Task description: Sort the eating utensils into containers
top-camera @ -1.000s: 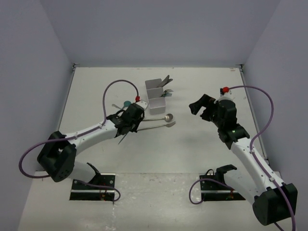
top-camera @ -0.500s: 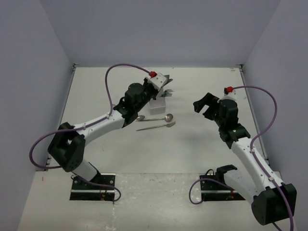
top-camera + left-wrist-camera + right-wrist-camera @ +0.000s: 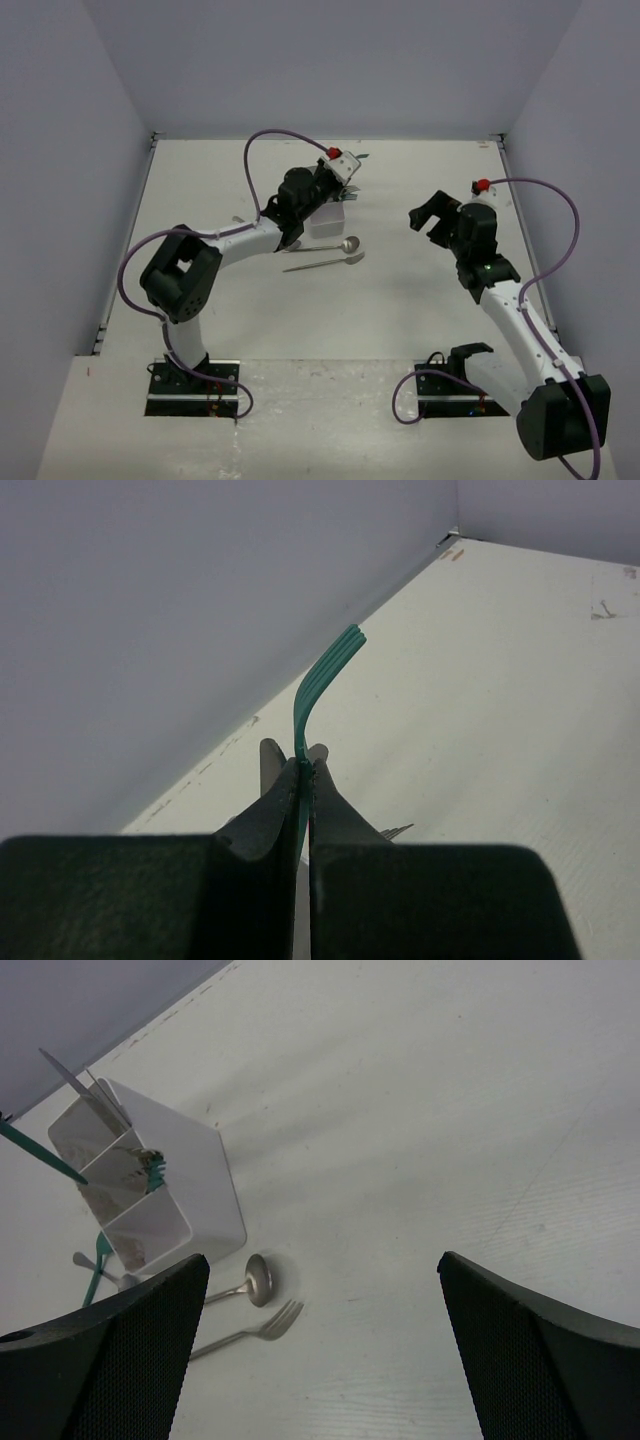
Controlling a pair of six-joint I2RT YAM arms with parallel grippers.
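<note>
Over box (image 3: 208,1188), perhaps, left gripper (image 3: 303,766) pinches fork (image 3: 326,674).

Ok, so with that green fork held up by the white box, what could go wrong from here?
The left tool pinches the teal fork only at its fingertips, so it may pivot or slip. What looks like its handle end hangs close to a divider of the white box, so it could catch there or land in the wrong compartment. The silver knives lean out and might get knocked.
</note>
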